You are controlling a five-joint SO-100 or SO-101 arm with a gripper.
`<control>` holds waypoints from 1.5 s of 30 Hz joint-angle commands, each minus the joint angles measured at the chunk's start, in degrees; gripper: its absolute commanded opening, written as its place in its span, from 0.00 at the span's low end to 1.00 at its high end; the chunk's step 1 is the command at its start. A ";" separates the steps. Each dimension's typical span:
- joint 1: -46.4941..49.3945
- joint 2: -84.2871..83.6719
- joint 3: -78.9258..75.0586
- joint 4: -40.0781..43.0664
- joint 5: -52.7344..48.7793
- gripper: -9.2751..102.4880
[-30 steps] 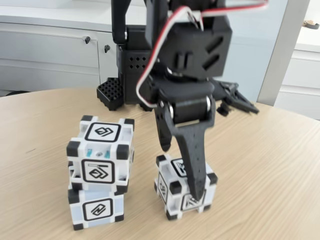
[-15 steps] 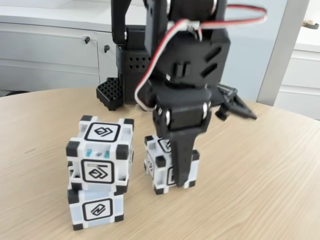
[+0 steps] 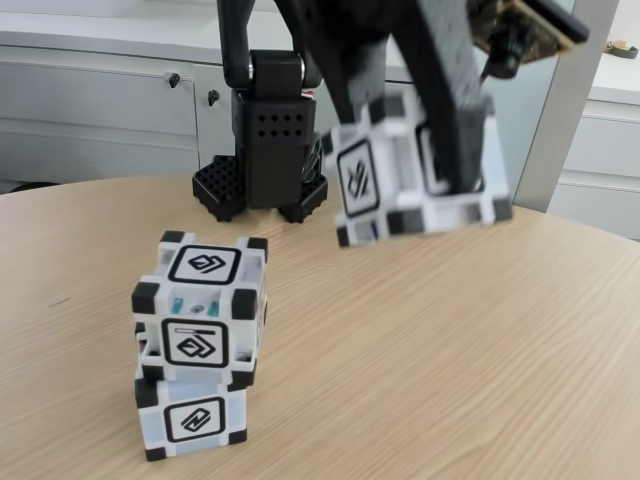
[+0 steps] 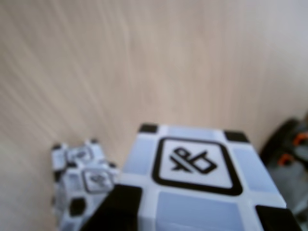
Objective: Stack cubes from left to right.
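Two white cubes with black corners stand stacked at the left of the fixed view, the upper cube (image 3: 200, 315) sitting slightly askew on the lower cube (image 3: 190, 420). A third cube (image 3: 358, 178), blurred by motion, hangs high above the table to the right of the stack. My gripper (image 3: 432, 178) is shut on it, one black finger (image 3: 450, 110) crossing its front face. In the wrist view the held cube (image 4: 192, 178) fills the lower right, and the stack (image 4: 82, 185) lies far below at the lower left.
The arm's black base (image 3: 265, 140) stands at the back of the round wooden table (image 3: 450, 360). White cabinets (image 3: 100, 100) run behind it. Part of the base (image 4: 288, 149) appears at the right edge of the wrist view.
The gripper has lifted the third cube off the table beside the stack and carried it up and to the right. The two stacked cubes have not moved.
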 commanded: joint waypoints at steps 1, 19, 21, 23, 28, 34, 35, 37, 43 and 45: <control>3.78 3.08 -4.13 0.26 -1.76 0.08; 17.58 2.20 -4.48 8.53 -6.42 0.08; 18.28 2.20 -4.48 8.53 -6.50 0.08; 18.72 2.02 -4.48 8.61 -6.42 0.08; 19.16 1.93 -4.48 8.70 -6.68 0.08; 21.62 1.85 -4.48 8.70 -7.38 0.08; 22.24 1.67 -4.48 8.70 -7.38 0.08; 23.20 0.53 -4.92 8.70 -7.12 0.08; 23.47 -7.29 -14.41 8.96 -4.83 0.08; 23.47 -9.84 -17.23 10.63 -4.22 0.08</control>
